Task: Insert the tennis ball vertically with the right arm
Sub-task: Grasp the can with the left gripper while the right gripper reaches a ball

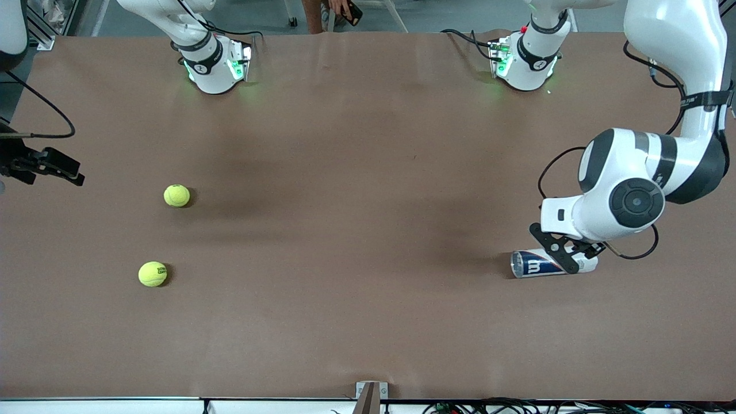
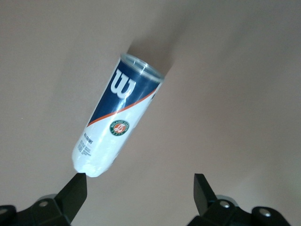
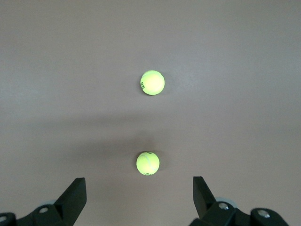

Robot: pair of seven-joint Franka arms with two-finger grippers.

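Two yellow-green tennis balls lie toward the right arm's end of the table, one (image 1: 176, 195) farther from the front camera than the other (image 1: 152, 274). Both show in the right wrist view (image 3: 152, 83) (image 3: 147, 163). My right gripper (image 1: 54, 167) (image 3: 139, 186) is open and empty, up over the table's end beside the balls. A blue and white ball can (image 1: 546, 263) (image 2: 117, 117) lies on its side toward the left arm's end, its mouth facing the balls. My left gripper (image 1: 575, 259) (image 2: 140, 183) is open well above the can's white closed end.
The brown table (image 1: 356, 230) stretches wide between the balls and the can. The two arm bases (image 1: 215, 66) (image 1: 526, 60) stand along the edge farthest from the front camera. A small bracket (image 1: 371, 394) sits at the nearest edge.
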